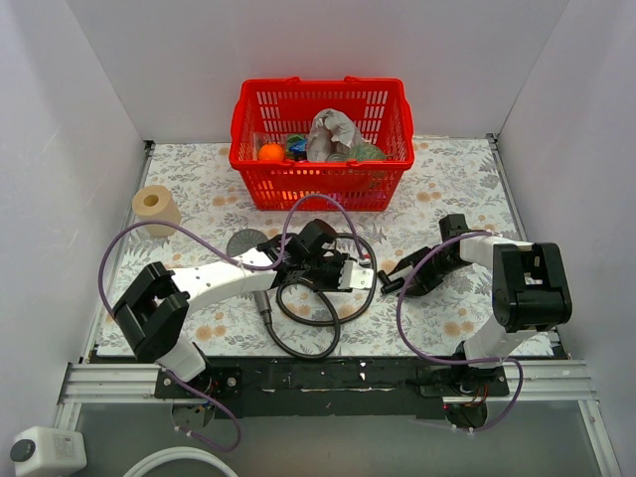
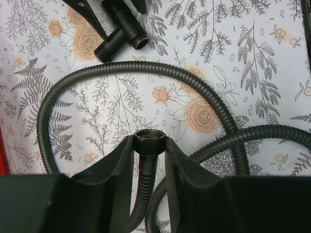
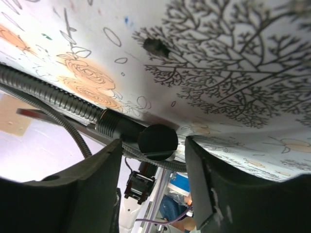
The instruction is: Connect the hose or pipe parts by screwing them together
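The desk (image 1: 452, 184) wears a white sheet printed with grey ferns and orange roses. Plain white walls (image 1: 298, 50) close it in at the back and on both sides, and a metal rail (image 1: 109, 383) runs along the near edge where the arms are bolted. A red basket (image 1: 320, 87) stands at the back against the wall, with an orange ball and a crumpled bag among the things inside. A tan roll (image 1: 156, 207) sits by the left edge.

The hose (image 1: 298, 343) lies in loose loops at the middle of the desk, in front of the left arm. The left tool (image 2: 149, 145) is clenched on its end nut (image 2: 150, 138), which points up with its mouth open. A grey round shower head (image 1: 243, 241) lies flat just behind the left arm; the arm hides part of its handle.

A dark threaded fitting (image 2: 121, 39) rests on the sheet just beyond the nut. The right tool (image 3: 153, 144) straddles it, released, with a gap on each side. Thin purple cables (image 1: 107, 263) arc over both arms.
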You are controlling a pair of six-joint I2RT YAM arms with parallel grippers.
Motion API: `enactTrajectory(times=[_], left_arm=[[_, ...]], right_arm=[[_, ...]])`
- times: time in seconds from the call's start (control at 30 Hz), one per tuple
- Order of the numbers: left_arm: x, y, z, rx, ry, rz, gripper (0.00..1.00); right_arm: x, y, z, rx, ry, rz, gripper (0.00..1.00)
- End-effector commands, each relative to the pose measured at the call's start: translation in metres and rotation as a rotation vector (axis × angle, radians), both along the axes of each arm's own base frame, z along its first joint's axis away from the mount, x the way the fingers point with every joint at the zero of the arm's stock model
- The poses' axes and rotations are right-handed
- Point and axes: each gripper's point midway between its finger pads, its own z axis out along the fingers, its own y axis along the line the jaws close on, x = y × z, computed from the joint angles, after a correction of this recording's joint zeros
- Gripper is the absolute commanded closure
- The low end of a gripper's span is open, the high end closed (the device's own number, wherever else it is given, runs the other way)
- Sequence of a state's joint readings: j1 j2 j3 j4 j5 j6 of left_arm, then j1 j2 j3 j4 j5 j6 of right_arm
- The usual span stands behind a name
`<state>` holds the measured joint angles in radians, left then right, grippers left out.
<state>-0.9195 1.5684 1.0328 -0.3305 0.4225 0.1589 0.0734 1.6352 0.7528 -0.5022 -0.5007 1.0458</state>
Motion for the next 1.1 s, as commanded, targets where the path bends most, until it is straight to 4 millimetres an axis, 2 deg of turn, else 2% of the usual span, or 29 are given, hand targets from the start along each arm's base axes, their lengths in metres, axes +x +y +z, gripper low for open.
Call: enactTrajectory(times=[0.0,0.1,0.23,0.37,0.53,1.07], left_arm=[[-0.003,0.003,0.022,-0.05,-0.06,-0.016,1.0],[-0.005,0.004,0.023,-0.054,-0.056,-0.014,1.0],[-0.005,0.006,0.023,-0.053,-0.055,-0.013,1.0],[-0.006,0.005,0.02,-0.048,-0.049,-0.012,1.0],[-0.005,0.003,0.018,-0.046,-0.042,-0.019,1.0],[-0.004,-0.003,0.022,-0.057,-0.037,-0.023,1.0]], right_arm=[[-0.016,-0.009,-0.02,-0.075,0.076,-0.028,0.31],[-0.014,-0.011,-0.019,-0.075,0.067,-0.032,0.27],[-0.012,-0.017,-0.02,-0.082,0.073,-0.041,0.27],[-0.014,-0.031,-0.023,-0.125,0.091,-0.057,0.35],[-0.014,-0.048,-0.026,-0.135,0.108,-0.1,0.37],[-0.004,-0.039,-0.024,-0.16,0.146,-0.108,0.36]])
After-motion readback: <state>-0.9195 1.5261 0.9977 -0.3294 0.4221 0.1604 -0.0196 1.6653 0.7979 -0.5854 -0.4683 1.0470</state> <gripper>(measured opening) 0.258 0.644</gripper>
